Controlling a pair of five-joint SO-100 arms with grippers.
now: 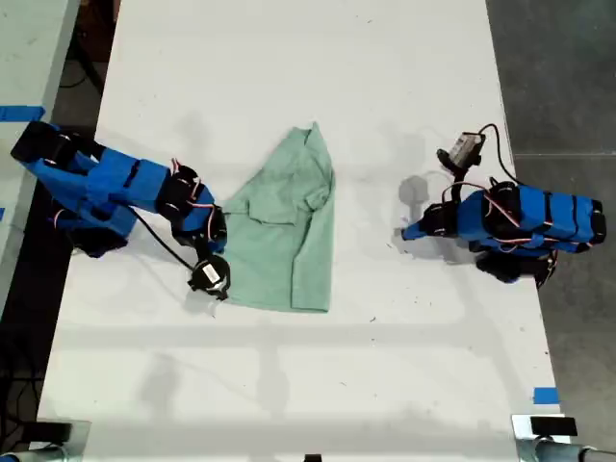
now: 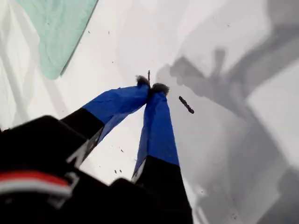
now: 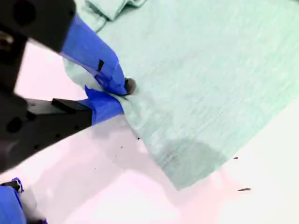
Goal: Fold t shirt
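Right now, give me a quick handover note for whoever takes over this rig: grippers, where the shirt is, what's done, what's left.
My first gripper: shut on nothing, over bare table, on the exterior view's right, apart from the shirt.
My second gripper: shut on the t shirt, pinching its edge on the exterior view's left side.
The t shirt lies mid-table, already partly folded into a narrow shape, with a sleeve doubled over on top.
Left: probably finish the fold in hand, then fold it shorter and flatten it.

T shirt (image 1: 289, 226): soft matt knit cloth, pale mint, wrinkled. Worktop (image 1: 289, 77): smooth matt white, lightly speckled. My fingers (image 3: 100, 63): wrapped in matt blue tape; bodies black plastic.
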